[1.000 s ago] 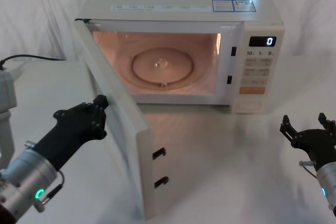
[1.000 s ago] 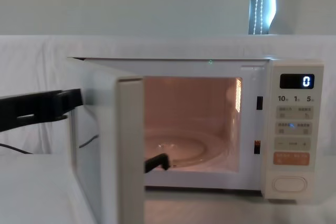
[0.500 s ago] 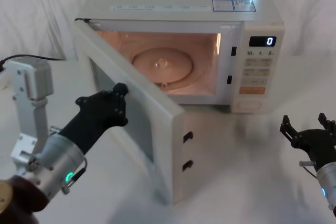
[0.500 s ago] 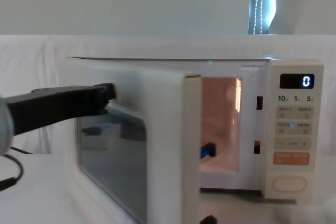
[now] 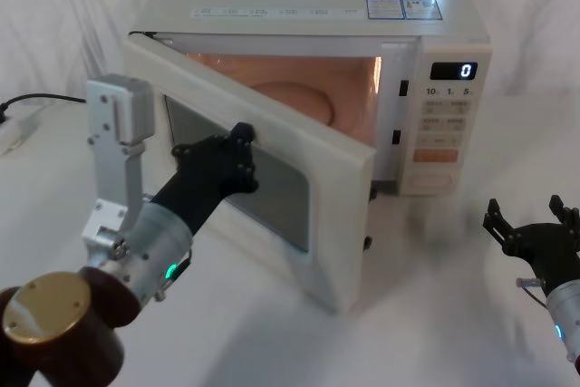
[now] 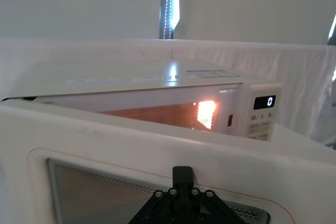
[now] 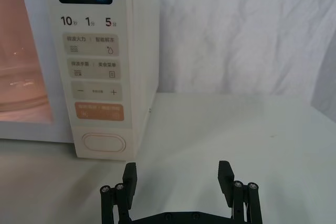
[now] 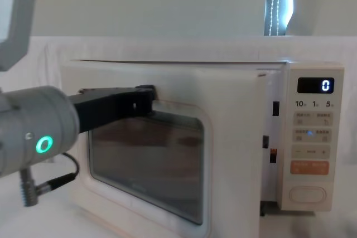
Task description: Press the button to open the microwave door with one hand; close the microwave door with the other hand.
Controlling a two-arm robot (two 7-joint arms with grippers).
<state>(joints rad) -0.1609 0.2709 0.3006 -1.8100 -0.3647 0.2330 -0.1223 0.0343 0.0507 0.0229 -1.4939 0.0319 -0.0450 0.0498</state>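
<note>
Since half a second ago the microwave door has swung well inward, from roughly half open to a narrow angle with the oven front, and the left gripper has travelled with it toward the centre of the head view. Its black tip presses against the outer face of the door, at the upper edge of the dark window; its fingers are together. In the chest view that gripper comes in from the left of the frame and meets the door at the middle of the window's top edge. A lit orange gap shows between the door's free edge and the control panel in the upper right of the head view.

At the lower right of the head view the right gripper hangs above the white table, fingers spread apart, holding nothing. Its wrist view places the button at lower left, well apart from the fingertips.
</note>
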